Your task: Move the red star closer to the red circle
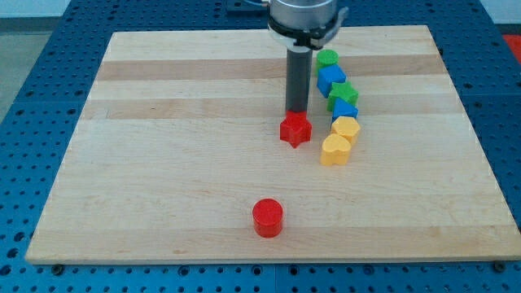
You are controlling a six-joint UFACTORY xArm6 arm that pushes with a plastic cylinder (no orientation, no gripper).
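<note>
Red star [295, 129] sits a little right of the bench's middle, in the upper half of the board, and the job of bringing it toward the red circle [267, 217] looks barely begun: the two are still well apart, with a broad stretch of bare wood between them.

Starting at the view's left, the bench [163, 163] carries nothing on that side. Moving toward the centre, the red circle stands alone near the view's bottom edge, slightly left of the star's column. Above it and a touch to the right is the star, and my tip [296, 111] comes down right at the star's top side, the side away from the circle. From this angle I cannot be sure whether the tip is touching the star or just beside it, since the rod's end meets the block's upper edge in the picture. There are no fingers on this arm, only the straight rod, so nothing is gripped or held.

Further right runs a curved line of blocks, each close to the next: a green block [327, 58] at the top, then a blue block [331, 78], a green star [343, 91], a blue triangle-like block [344, 108], a yellow block [346, 128], and a yellow heart [334, 150] at the bottom. The yellow ones lie near the star's right side, apart from it.

What remains, I judge, is nearly the whole push: down the view and slightly leftward.
</note>
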